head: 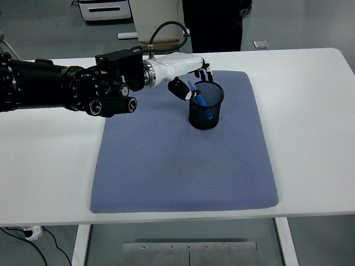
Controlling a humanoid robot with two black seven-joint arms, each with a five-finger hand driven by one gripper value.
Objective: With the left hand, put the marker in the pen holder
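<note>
The left hand [191, 75] reaches in from nine o'clock on its black arm and sits at the ten o'clock rim of the black mesh pen holder [206, 106]. Its fingers are loosely spread, fingertips over the far rim, thumb low against the holder's near-left side; whether any of them touches the marker cannot be told. The blue marker [201, 98] stands tilted inside the pen holder, its upper end leaning toward ten o'clock and poking just above the rim (its lower part shows through the mesh). The holder stands upright on the blue-grey mat [183, 166], in the mat's far half, toward one o'clock of the mat's centre. The mat lies flat on the white table [50, 166]. A person's dark-clothed legs [213, 25] stand beyond the table's far edge at twelve o'clock.
</note>
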